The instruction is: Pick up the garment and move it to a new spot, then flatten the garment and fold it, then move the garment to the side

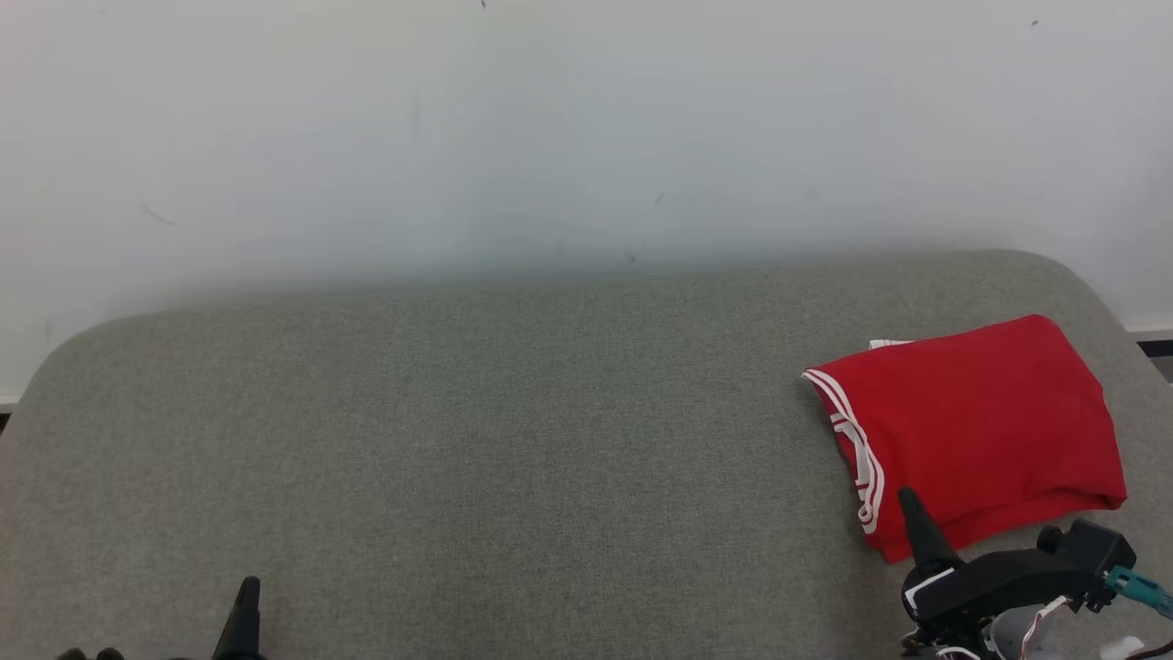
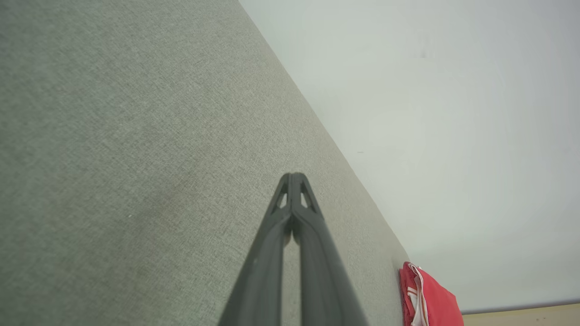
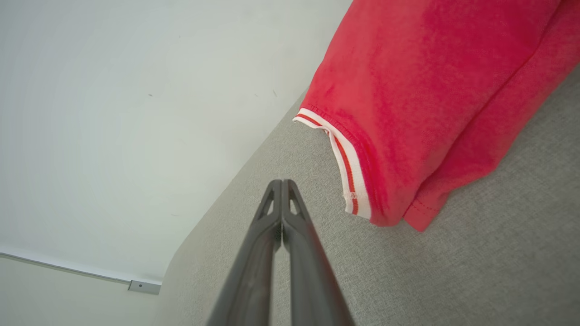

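Red garment (image 1: pixel 971 422), white-striped hem (image 1: pixel 861 458), lies folded on grey table (image 1: pixel 458 412), far right, near edge.
R gripper (image 1: pixel 909 502): fingers pressed together, holds nothing, tip just beside garment's near corner.
L gripper (image 1: pixel 247 591): also closed, empty, well apart at lower left.
Risk (my judgement): closed tip may catch hem and open fold; push to right may slide garment off edge.
Containers: none seen.

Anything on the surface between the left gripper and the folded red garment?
Nothing. In the head view, the stretch of grey fabric surface from the left gripper across to the red garment is bare.
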You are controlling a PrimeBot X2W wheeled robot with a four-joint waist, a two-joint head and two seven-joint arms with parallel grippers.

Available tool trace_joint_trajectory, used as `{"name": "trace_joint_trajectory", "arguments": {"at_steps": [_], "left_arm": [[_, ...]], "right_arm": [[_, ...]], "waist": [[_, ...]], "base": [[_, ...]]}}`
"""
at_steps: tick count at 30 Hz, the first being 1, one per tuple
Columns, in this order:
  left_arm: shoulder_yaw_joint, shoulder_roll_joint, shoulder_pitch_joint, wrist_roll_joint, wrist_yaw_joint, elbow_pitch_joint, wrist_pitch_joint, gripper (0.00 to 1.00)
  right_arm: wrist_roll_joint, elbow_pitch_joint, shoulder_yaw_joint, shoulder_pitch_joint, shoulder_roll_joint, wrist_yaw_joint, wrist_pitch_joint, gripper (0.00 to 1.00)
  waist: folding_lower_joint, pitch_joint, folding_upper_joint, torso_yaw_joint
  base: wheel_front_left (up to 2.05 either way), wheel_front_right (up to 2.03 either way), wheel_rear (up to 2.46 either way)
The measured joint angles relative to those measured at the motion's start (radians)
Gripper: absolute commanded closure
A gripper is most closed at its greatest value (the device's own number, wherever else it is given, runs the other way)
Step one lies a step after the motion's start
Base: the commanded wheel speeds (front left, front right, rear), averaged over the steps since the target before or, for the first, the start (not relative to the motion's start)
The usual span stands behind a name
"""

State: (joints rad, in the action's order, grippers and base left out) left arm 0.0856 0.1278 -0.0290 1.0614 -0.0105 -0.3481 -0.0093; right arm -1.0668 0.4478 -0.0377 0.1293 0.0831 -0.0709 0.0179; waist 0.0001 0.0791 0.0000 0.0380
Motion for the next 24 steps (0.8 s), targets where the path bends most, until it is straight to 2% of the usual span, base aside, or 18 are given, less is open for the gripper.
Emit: {"name": "trace_joint_trajectory", "arguments": {"at_steps": [24], "left_arm": [[-0.088, -0.041, -0.022, 0.272, -0.053, 0.02, 0.063, 1.0]], "right_arm": [[-0.264, -0.07, 0.087, -0.019, -0.019, -0.023, -0.065, 1.0]], "waist": [[0.0, -0.041, 0.0001, -0.019]], "base": [[0.0, 0.0, 0.0]]}}
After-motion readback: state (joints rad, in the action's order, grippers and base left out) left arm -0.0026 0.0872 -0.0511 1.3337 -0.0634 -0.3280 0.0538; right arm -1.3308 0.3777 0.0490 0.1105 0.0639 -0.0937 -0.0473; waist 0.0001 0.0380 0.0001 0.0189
